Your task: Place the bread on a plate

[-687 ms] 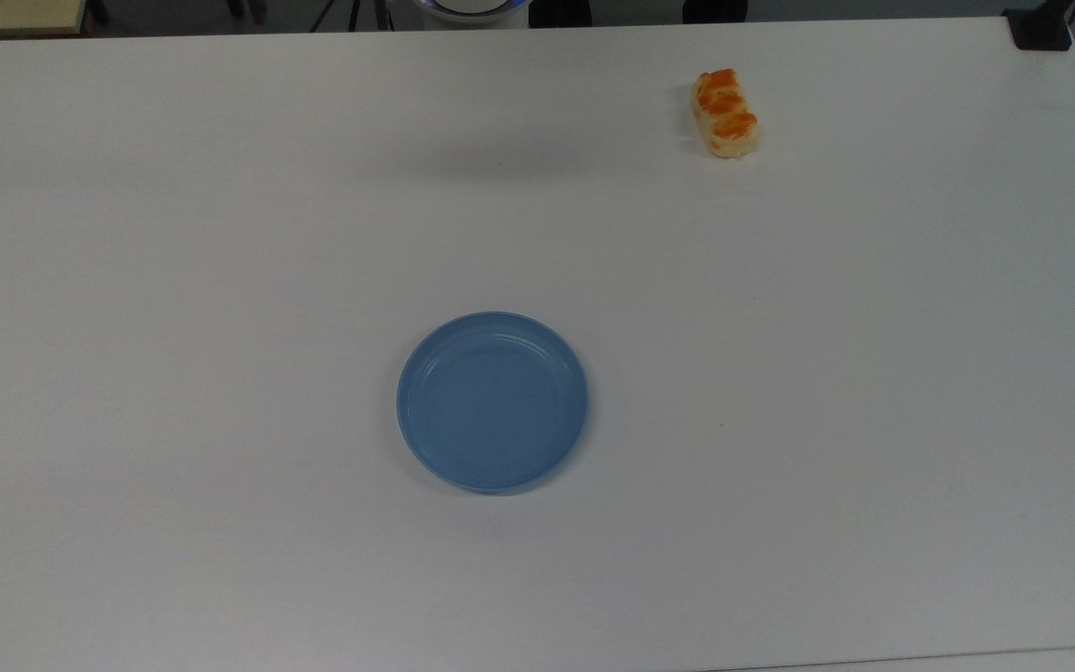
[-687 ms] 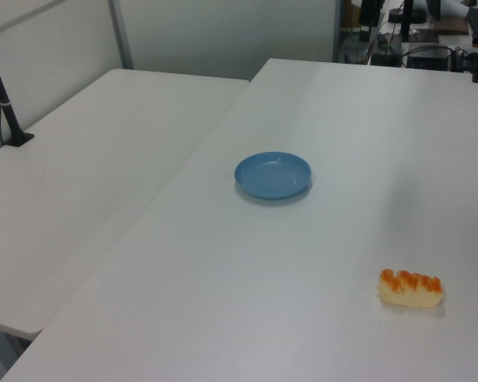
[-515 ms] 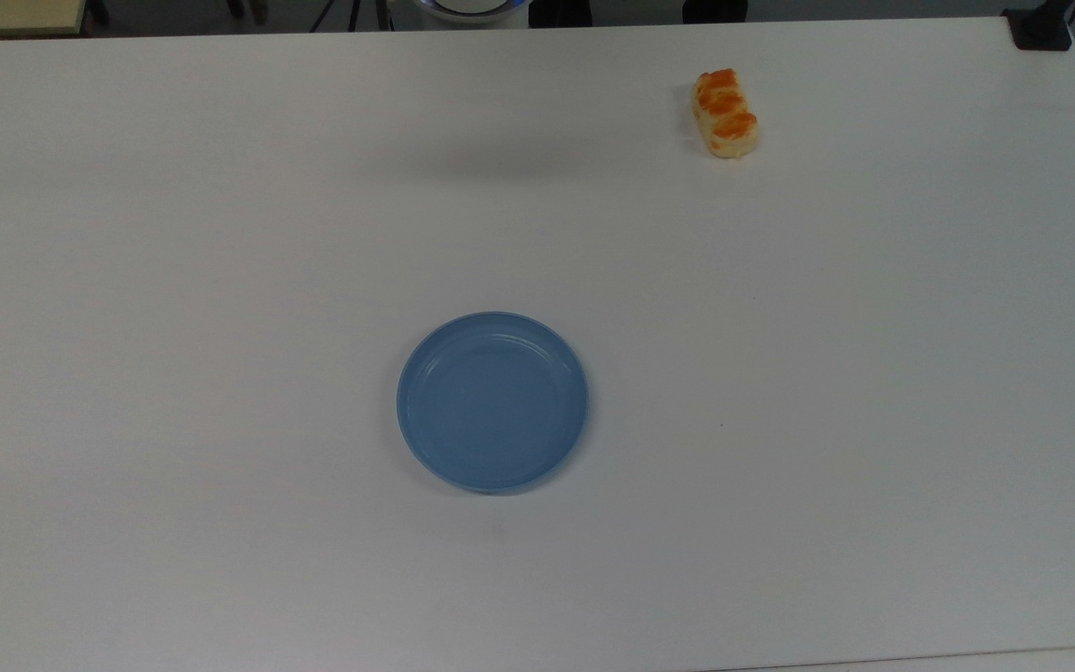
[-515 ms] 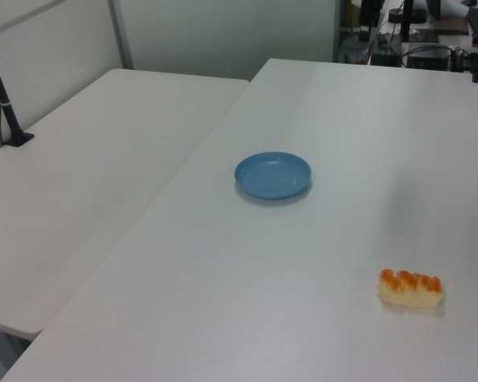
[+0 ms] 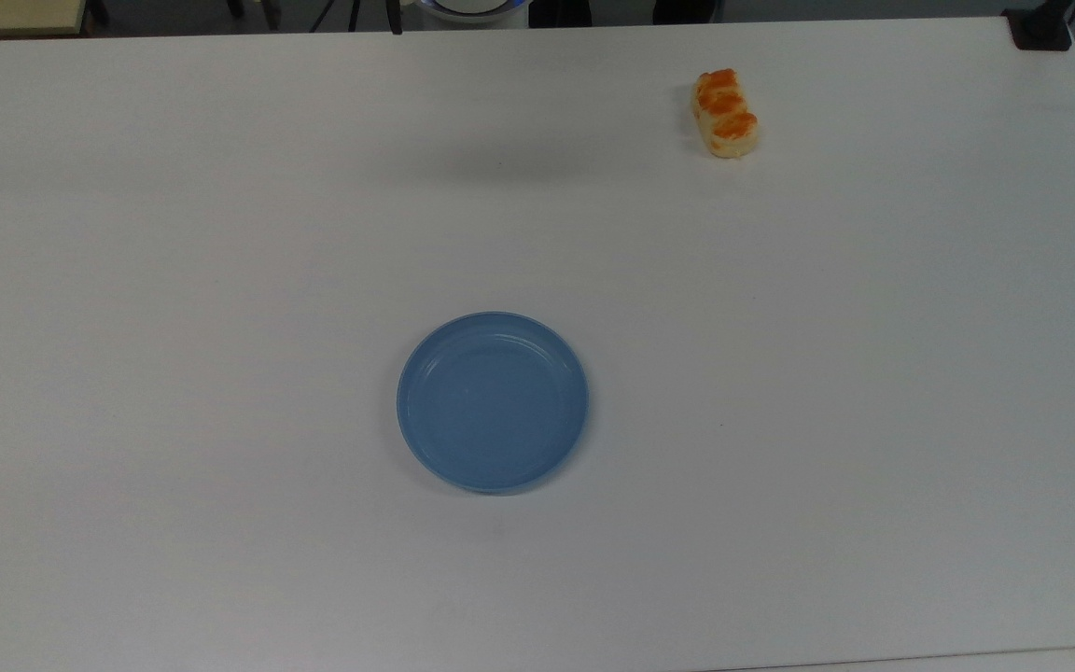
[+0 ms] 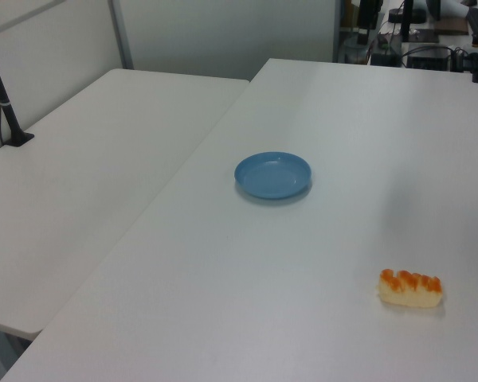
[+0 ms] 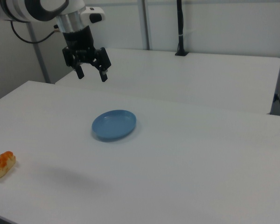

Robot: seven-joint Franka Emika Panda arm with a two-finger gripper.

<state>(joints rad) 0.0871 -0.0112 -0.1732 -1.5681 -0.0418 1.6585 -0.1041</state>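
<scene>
Resting on the white desk [image 5: 220,233]: 1 blue plate [image 5: 492,401], bare, taken as landmark. 1 bread [image 5: 725,113] is laid well apart from the plate, toward the top view's upper right, untouched. 1 gripper hangs above the desk beyond the plate, fingers spread, nothing grasped.

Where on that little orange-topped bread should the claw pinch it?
Probably across the middle of the bread, coming straight down from above. It lies flat and alone on the white table, long and narrow, so its two long sides are free. The open claw hangs high above the table.
</scene>
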